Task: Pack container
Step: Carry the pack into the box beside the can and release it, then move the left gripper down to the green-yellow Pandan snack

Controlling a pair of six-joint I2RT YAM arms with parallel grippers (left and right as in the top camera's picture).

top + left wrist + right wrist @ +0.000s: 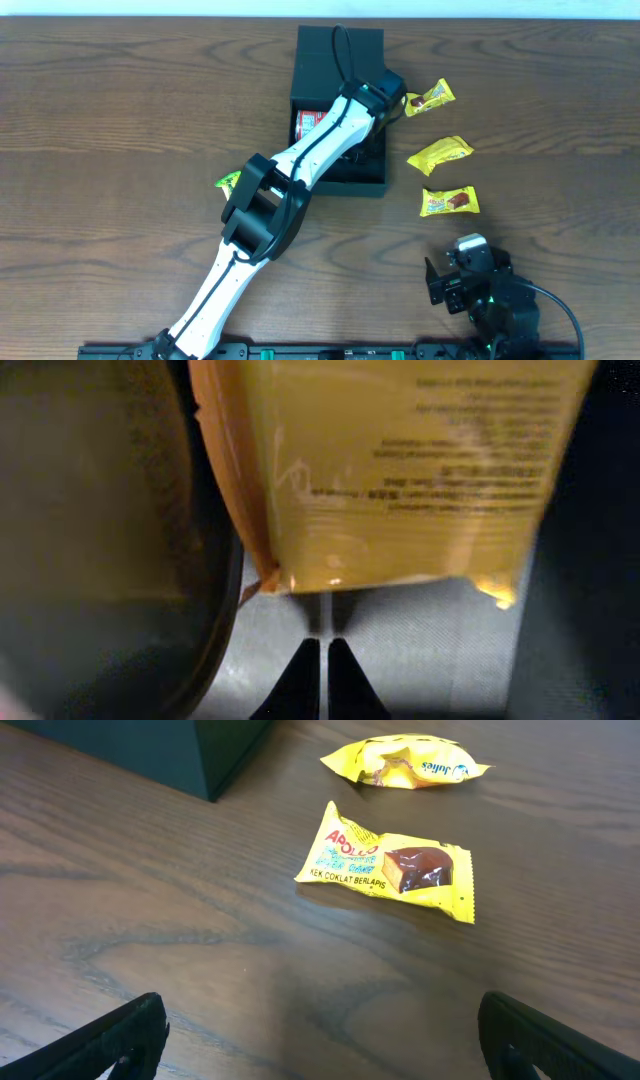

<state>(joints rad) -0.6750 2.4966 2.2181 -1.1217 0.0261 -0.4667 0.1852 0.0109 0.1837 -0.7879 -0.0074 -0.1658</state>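
Overhead, the container (315, 60) is seen open at the far middle of the table (120, 120). Inside it, the left pincer (322, 655) is clenched on nothing, short of a yellow packet (400, 470). The right pincer (325, 1045) is spread wide, empty.

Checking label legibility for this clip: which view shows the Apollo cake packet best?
The right wrist view: the Apollo packet lies flat, close and unblocked, with its print readable. The overhead view shows the same packet whole but small, its lettering too small to read. The left wrist view does not show it.
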